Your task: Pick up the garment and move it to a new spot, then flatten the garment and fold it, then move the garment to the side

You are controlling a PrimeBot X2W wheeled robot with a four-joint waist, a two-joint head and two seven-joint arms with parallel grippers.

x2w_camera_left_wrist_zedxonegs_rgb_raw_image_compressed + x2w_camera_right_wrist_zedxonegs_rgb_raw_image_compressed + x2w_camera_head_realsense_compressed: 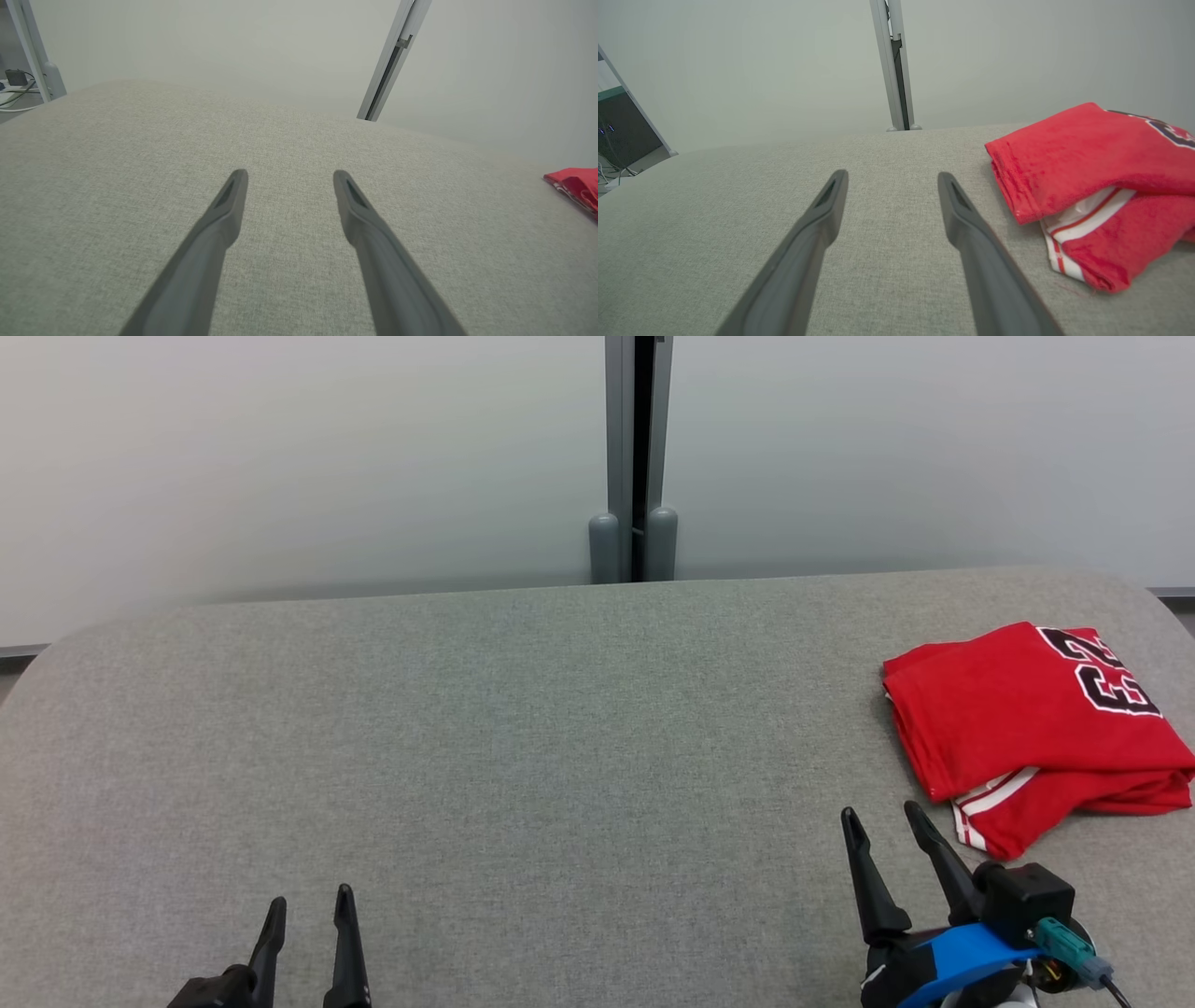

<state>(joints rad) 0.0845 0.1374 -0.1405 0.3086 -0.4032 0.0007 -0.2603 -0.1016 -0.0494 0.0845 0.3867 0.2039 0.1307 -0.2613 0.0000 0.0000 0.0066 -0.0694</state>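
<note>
Your left tool (311, 896) and right tool (879, 809) stand released, empty; the red jersey (1008, 709) lies folded at the bench (523, 728) side, so you look finished.

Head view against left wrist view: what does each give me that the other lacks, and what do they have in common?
Head view adds: the right hand, open, beside the folded red garment but apart from it, plus the black number print and white striped trim. Left wrist view adds: a dark box with cables past the table's far-left corner. Shared: the left hand, open and empty above the grey table, the grey post, and the garment, a mere red corner at the wrist view's right edge.
</note>
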